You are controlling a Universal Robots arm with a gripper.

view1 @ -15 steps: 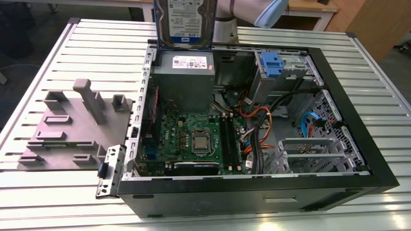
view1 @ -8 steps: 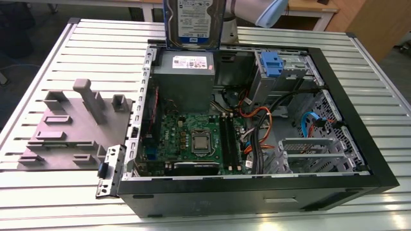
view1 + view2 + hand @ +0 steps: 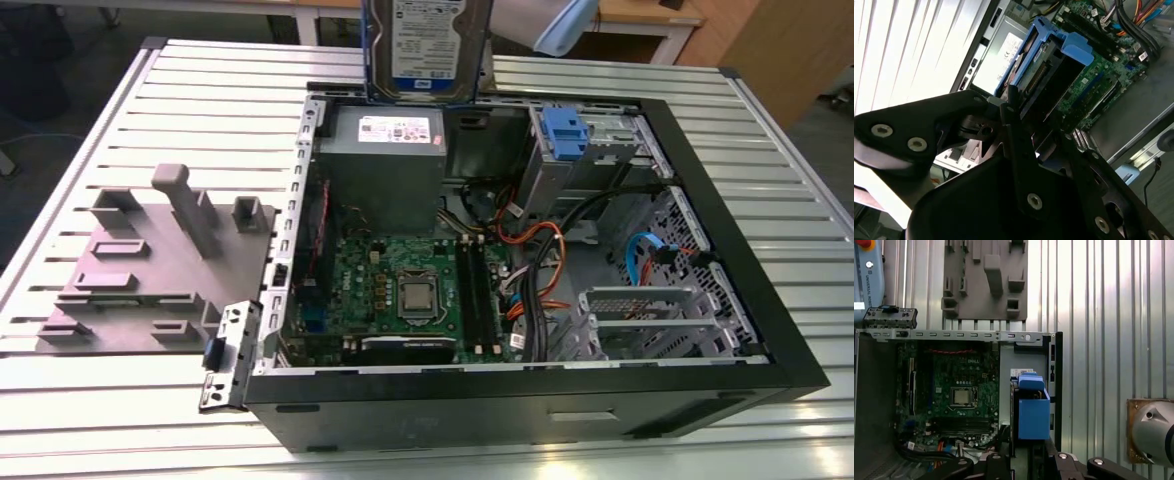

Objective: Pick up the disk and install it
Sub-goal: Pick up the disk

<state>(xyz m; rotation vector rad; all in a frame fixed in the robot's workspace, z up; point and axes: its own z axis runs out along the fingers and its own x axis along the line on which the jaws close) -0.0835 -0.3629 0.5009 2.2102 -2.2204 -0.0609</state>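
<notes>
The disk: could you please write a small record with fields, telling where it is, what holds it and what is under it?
object: disk in a blue carrier frame
held by: gripper, jaws shut on the disk
position: in the air above the open computer case, not in a bay
orientation: upright, label facing the exterior view
nearest below: grey power-supply box
case stands on: slatted metal table
</notes>
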